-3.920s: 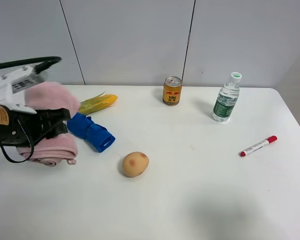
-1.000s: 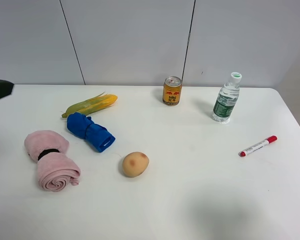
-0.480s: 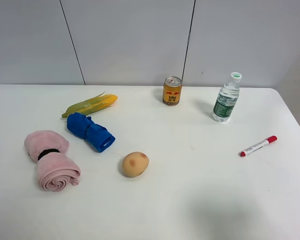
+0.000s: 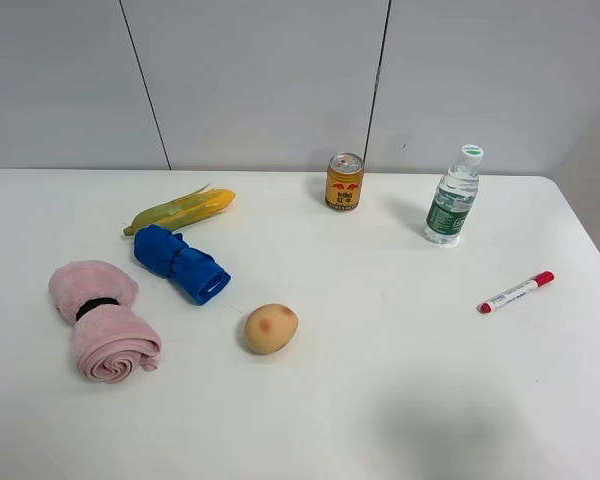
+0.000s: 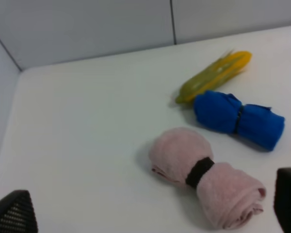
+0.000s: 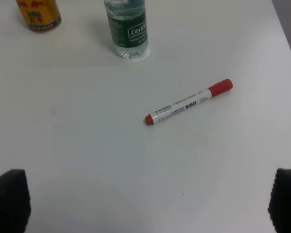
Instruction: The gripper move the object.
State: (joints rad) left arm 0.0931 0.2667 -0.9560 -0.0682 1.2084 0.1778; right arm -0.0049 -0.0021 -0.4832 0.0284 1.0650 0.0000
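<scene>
A rolled pink towel [image 4: 100, 320] with a black band lies on the white table [image 4: 380, 400] at the left; it also shows in the left wrist view [image 5: 203, 174]. My left gripper [image 5: 150, 208] is open and empty, pulled back above and short of the towel, touching nothing. My right gripper [image 6: 146, 201] is open and empty, hovering over bare table short of a red-capped marker [image 6: 189, 102]. Neither gripper shows in the exterior high view.
A blue rolled cloth [image 4: 180, 263] and a corn cob [image 4: 180, 210] lie next to the towel. A potato [image 4: 271, 328] sits mid-table. An orange can [image 4: 345, 181] and a water bottle [image 4: 453, 196] stand at the back. The marker [image 4: 517, 291] lies at the right.
The left arm, over the pink towel 3.9 s ago, has withdrawn to the left out of the exterior view. The towel now lies free on the table.
</scene>
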